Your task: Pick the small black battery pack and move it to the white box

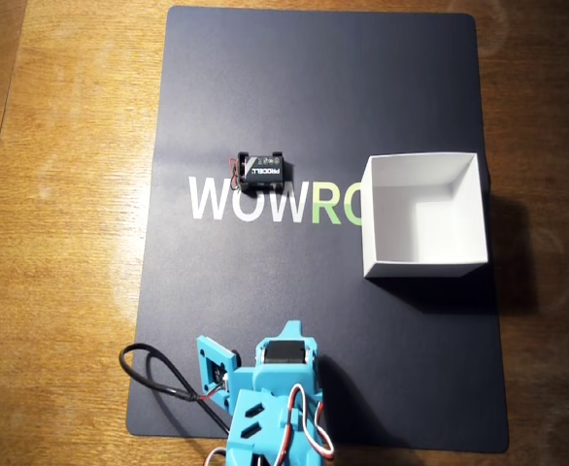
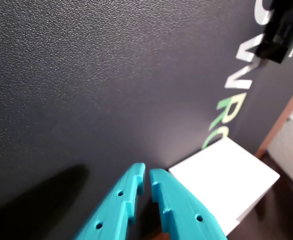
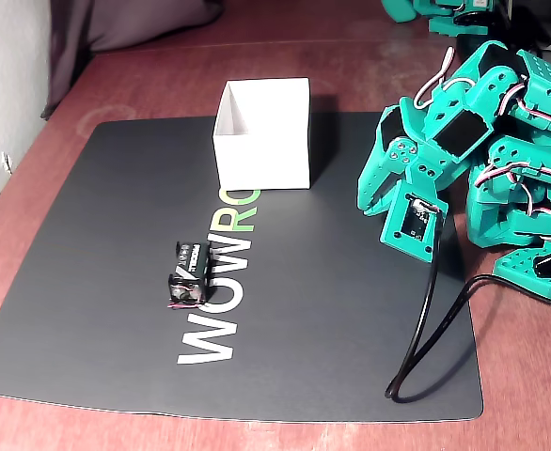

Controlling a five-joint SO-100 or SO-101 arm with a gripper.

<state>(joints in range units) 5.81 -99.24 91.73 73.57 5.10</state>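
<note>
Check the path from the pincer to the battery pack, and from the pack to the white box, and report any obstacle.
Nothing visible blocks either path. The battery pack lies alone on the dark mat, with bare mat between it and the pincer. The white box stands open-topped to its right in the overhead view, only printed lettering between them.

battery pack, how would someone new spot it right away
In the overhead view, find the dark mat with white WOW lettering. The battery pack sits just above that lettering, left of the white box. It is the only small black block there.

hobby desk | wooden tabletop (image 1: 61, 194) | logo mat (image 1: 265, 78) | second arm (image 3: 445, 14)
</note>
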